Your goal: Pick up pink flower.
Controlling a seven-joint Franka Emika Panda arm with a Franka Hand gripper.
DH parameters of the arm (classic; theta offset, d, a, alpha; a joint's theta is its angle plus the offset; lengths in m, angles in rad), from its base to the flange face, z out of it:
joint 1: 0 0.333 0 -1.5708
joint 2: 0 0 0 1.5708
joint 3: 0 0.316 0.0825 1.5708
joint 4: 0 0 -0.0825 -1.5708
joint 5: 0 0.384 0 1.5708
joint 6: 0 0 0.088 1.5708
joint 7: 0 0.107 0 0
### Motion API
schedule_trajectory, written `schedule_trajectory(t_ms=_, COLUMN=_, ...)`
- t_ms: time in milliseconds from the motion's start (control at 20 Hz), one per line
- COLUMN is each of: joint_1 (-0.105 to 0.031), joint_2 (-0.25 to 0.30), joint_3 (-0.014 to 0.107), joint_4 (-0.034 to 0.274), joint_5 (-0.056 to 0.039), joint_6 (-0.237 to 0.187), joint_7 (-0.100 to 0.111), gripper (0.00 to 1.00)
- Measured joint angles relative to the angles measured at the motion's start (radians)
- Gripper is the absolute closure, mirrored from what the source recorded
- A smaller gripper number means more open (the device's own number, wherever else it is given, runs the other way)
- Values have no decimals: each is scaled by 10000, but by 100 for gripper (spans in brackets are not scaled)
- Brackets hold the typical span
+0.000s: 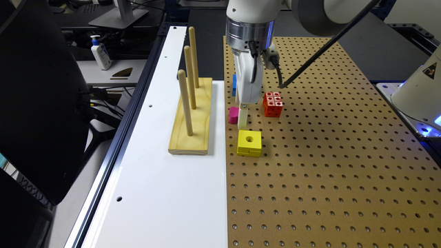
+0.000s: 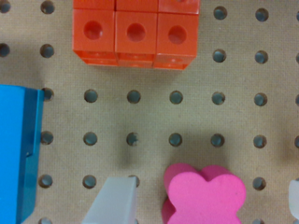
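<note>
magenta-pink flower point(image 2: 204, 196), four-lobed and flat-topped, sits between the gripper's point(image 2: 205, 205) spread fingers point(image 2: 114, 203).

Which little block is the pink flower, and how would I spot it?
Start at the wooden base with three pegs. On the brown pegboard beside it, past the yellow block, sits the pink flower. Unlike its square neighbours, it is magenta, four-lobed and has no hole.

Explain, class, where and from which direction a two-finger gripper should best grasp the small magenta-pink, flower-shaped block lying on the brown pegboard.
Probably from straight above: the magenta-pink flower-shaped block lies flat, lobed top facing up. The gripper should close on two opposite notches between lobes, where the sides are narrowest, so the fingers seat rather than slip off rounded lobes.
</note>
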Motion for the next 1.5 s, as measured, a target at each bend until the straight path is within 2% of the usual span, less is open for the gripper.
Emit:
schedule_trajectory(t_ms=550, joint_1=-31, joint_2=94, joint_3=-8, joint_4=85, joint_5=0, joint_6=24, joint_7=0, gripper=0)
schedule_trajectory(t_ms=750, joint_1=-30, joint_2=553, joint_3=-12, joint_4=115, joint_5=-1, joint_6=496, joint_7=0, gripper=0)
schedule_trajectory(t_ms=1150, joint_1=-31, joint_2=527, joint_3=-13, joint_4=130, joint_5=-1, joint_6=502, joint_7=0, gripper=0)
schedule_trajectory(t_ms=1200, joint_1=-31, joint_2=526, joint_3=-13, joint_4=127, joint_5=-1, joint_6=501, joint_7=-1, gripper=100)
schedule_trajectory(t_ms=1500, joint_1=-32, joint_2=526, joint_3=-12, joint_4=127, joint_5=-1, joint_6=501, joint_7=-1, gripper=100)
